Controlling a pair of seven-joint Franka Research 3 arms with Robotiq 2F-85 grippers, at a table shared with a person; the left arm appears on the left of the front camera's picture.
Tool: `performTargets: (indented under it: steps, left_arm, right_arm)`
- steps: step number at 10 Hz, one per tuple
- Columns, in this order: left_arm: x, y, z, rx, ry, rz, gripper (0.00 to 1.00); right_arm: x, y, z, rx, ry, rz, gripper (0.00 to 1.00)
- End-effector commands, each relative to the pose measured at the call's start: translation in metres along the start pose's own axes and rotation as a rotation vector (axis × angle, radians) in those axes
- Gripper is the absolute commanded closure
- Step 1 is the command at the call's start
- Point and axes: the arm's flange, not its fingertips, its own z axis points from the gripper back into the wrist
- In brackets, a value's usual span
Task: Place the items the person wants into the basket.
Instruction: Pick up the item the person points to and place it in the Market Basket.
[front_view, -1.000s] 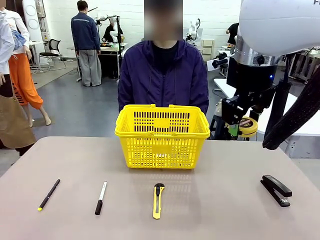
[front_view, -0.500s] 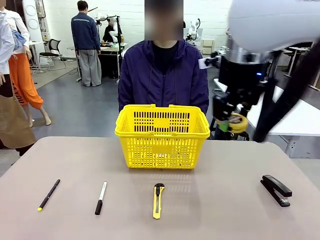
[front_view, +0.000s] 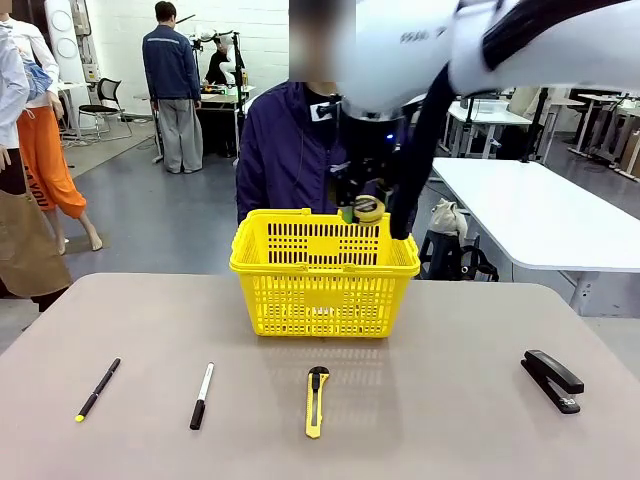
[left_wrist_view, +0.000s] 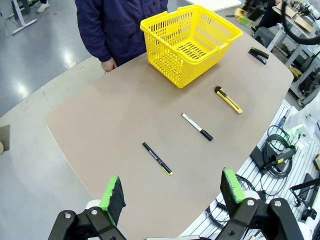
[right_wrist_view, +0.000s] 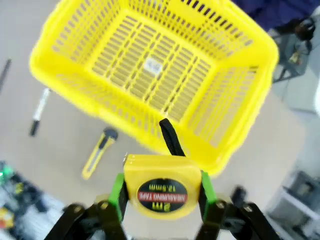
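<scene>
The tape measure (right_wrist_view: 161, 186), yellow with a black and red label, sits between the green pads of my right gripper (right_wrist_view: 161, 192), which is shut on it. Across the table, that gripper (front_view: 365, 211) hangs just above the far right rim of the yellow basket (front_view: 325, 270). Looking down, the basket (right_wrist_view: 230, 110) has nothing in it. The black pen (front_view: 98, 389) and the white marker (front_view: 202, 396) lie on the near left of the table. My left gripper (left_wrist_view: 172, 189) is open, high above the table's edge. The person (front_view: 327, 150) stands behind the basket.
A yellow utility knife (front_view: 316, 401) lies in front of the basket, and a black stapler (front_view: 552, 380) rests at the near right. Bare table surrounds the items. Other tables and people stand in the room behind.
My right arm has swung left from above the table's right side to above the basket, carrying the tape measure. Nothing on the table has moved.
</scene>
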Motion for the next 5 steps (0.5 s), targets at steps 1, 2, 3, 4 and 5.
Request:
performTargets:
  steps: [1, 2, 3, 4, 5]
  left_arm:
    - [-0.001, 0.001, 0.002, -0.012, -0.011, -0.017, 0.0]
    - [-0.001, 0.001, 0.002, -0.012, -0.011, -0.017, 0.0]
    - [-0.001, 0.001, 0.002, -0.012, -0.011, -0.017, 0.0]
    - [-0.001, 0.001, 0.002, -0.012, -0.011, -0.017, 0.0]
    - [-0.001, 0.001, 0.002, -0.012, -0.011, -0.017, 0.0]
  right_arm:
    - [0.038, -0.006, -0.027, -0.065, -0.031, 0.005, 0.32]
    - [0.052, -0.015, -0.05, -0.07, -0.042, 0.05, 0.32]
    - [0.061, -0.021, -0.068, -0.047, -0.02, 0.073, 0.32]
    - [0.067, -0.026, -0.083, -0.033, -0.004, 0.095, 0.32]
    - [0.07, -0.032, -0.096, -0.015, 0.011, 0.107, 0.32]
